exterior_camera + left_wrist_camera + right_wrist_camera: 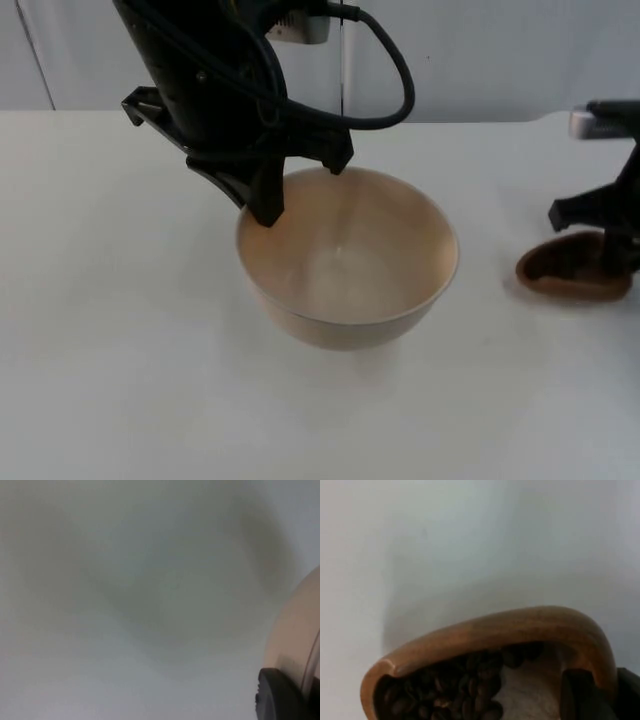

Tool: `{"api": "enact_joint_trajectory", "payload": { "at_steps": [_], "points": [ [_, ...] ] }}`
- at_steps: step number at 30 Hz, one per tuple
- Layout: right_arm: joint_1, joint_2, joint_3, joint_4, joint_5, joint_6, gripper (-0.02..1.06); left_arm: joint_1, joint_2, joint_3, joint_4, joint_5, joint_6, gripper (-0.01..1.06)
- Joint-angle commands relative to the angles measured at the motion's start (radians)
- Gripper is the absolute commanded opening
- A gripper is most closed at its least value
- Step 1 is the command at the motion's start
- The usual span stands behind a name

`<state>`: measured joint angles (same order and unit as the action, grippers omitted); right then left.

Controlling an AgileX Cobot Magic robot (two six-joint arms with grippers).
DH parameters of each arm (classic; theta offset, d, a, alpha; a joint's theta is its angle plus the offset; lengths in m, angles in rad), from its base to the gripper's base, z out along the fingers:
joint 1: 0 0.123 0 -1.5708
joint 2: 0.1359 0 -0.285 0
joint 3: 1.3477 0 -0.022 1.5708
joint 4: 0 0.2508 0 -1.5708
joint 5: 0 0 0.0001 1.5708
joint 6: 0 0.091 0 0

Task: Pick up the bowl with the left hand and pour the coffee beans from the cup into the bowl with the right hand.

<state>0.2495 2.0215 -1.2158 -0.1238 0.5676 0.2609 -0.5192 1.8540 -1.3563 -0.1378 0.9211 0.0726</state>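
Note:
A wide beige bowl [350,262] with an empty inside sits at the middle of the top view. My left gripper [272,196] reaches down from the upper left and is shut on the bowl's far-left rim. In the left wrist view the bowl's outer wall [296,635] stands against a black fingertip [279,696], with a soft shadow on the table beyond it. At the right edge my right gripper [612,243] is shut on a brown cup [572,268], which leans over. The right wrist view shows the cup's rim [520,625] and dark coffee beans [455,686] inside it, with one finger [577,692] in the cup.
The white table [120,330] spreads out to the left of the bowl and in front of it. The grey partition wall [500,50] closes off the back.

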Motion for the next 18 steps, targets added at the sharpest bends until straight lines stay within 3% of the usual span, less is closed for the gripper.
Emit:
{"api": "enact_joint_trajectory", "payload": {
  "at_steps": [1,10,14,18],
  "points": [
    [0.006,-0.053,0.001,-0.006,0.013,-0.003,0.0,-0.004,-0.018,-0.005,-0.011,-0.01,0.004,0.0],
    [0.006,-0.185,-0.015,-0.006,0.116,-0.03,0.0,-0.004,-0.018,-0.005,-0.009,-0.01,0.004,0.0],
    [0.006,-0.245,-0.09,-0.004,0.268,-0.074,0.0,-0.004,-0.018,-0.005,-0.009,-0.005,0.004,0.0],
    [0.006,-0.275,-0.152,-0.004,0.361,-0.097,0.0,-0.004,-0.018,-0.005,-0.007,0.001,0.004,0.0]
  ]
}}
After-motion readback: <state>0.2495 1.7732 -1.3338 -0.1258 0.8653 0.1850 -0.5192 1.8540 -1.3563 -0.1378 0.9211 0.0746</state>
